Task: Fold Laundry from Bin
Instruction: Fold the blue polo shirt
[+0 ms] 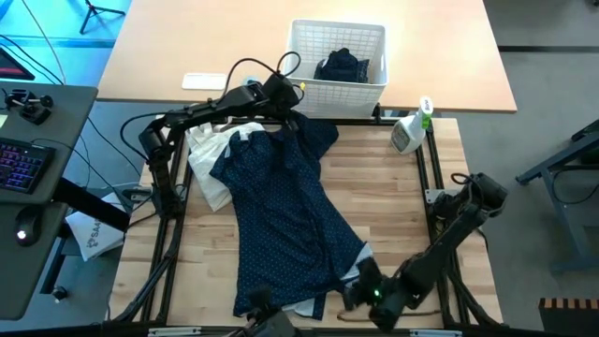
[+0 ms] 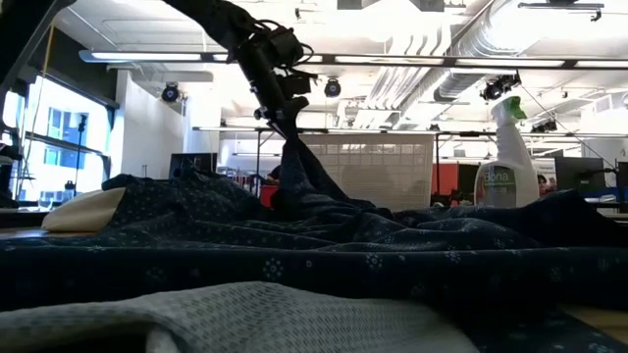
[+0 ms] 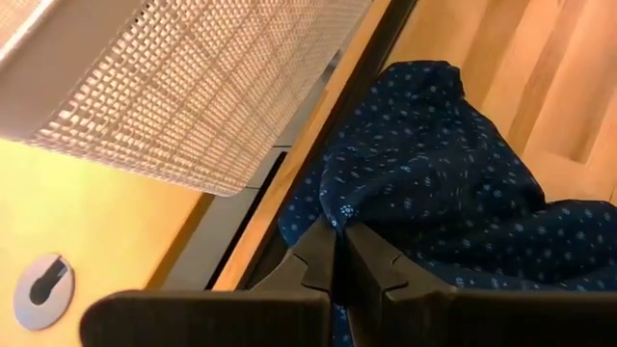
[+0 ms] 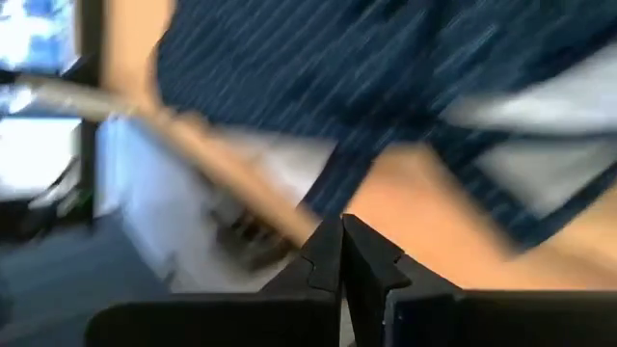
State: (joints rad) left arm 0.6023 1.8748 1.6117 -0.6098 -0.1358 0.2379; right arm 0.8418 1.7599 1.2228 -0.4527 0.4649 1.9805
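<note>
We see the navy dotted shirt (image 1: 285, 220) spread on the wooden table (image 1: 440, 168), just in front of the white lattice bin (image 1: 337, 56). Left gripper (image 1: 285, 105), beside the bin's front wall, pinches the shirt's edge, lifting it. Right gripper (image 1: 360, 285), at the shirt's near corner, far from the bin, is pressed together; whether it holds cloth we cannot tell. A dark garment (image 1: 342, 65) lies inside the bin.

My work surface is a light wood table (image 1: 440, 168) with a black frame around it, and the navy dotted shirt (image 1: 290, 220) is sprawled across most of it from the far edge to the near one. There's a cream-white cloth bag (image 1: 208, 159) lying at its left side, partly under it, and a spray bottle (image 1: 410, 131) standing at the far right corner. Just past the far edge a second tan table (image 1: 187, 47) holds the white lattice bin (image 1: 337, 58) with dark cloth in it
</note>
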